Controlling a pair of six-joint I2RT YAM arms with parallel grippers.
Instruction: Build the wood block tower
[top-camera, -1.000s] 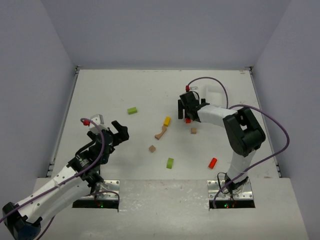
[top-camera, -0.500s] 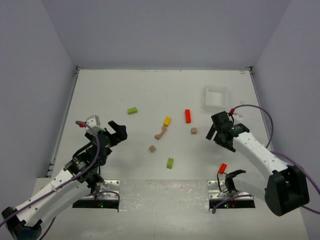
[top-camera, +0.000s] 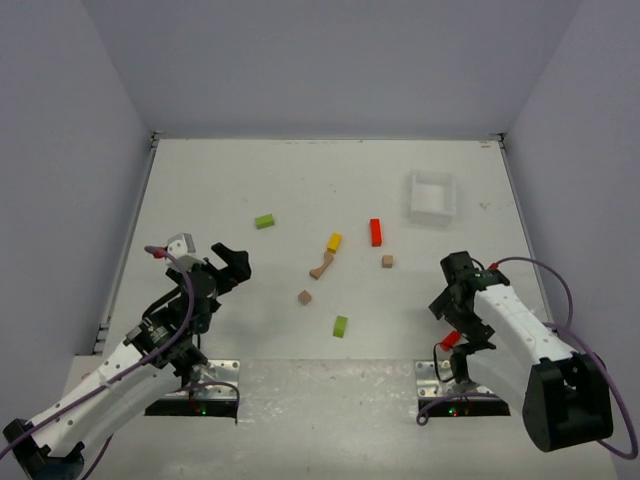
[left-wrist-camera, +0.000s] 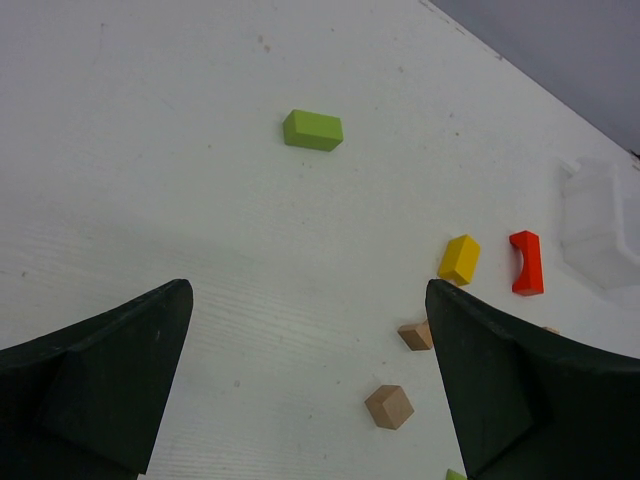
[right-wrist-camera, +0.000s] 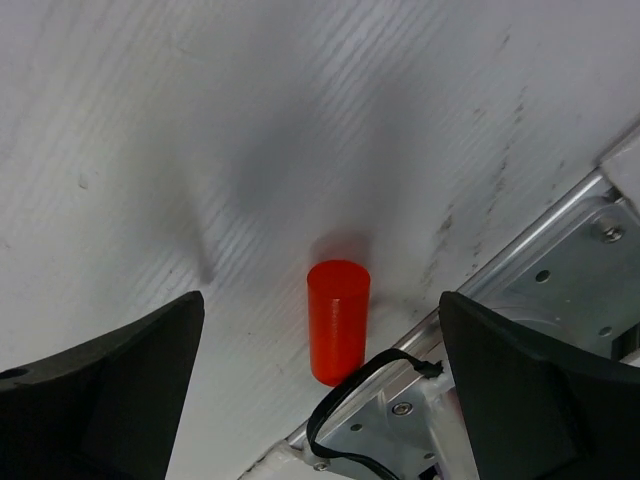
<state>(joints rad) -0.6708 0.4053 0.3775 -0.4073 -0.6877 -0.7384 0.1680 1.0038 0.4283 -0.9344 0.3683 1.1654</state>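
Top external view is showing the wood blocks lying scattered singly across the white table (top-camera: 220, 180), none resting on another. The right gripper (top-camera: 460, 318) is hovering low near its own base with jaws spread wide and gripping nothing; in the right wrist view a red cylinder (right-wrist-camera: 338, 320) is lying on the table between the two fingers (right-wrist-camera: 120, 380), touching neither, just beside the metal base plate (right-wrist-camera: 560, 260) and a black cable (right-wrist-camera: 370, 395). The left gripper (top-camera: 232, 262) is likewise gaping wide and carrying nothing. Ahead of it, well apart, a lime green bar (left-wrist-camera: 312, 130) is lying alone; further right a yellow block (left-wrist-camera: 459, 259) and a red arch piece (left-wrist-camera: 526, 263) are sitting side by side, with a brown cube (left-wrist-camera: 389, 406) nearer. A white tray (top-camera: 432, 195) is standing at the far right.
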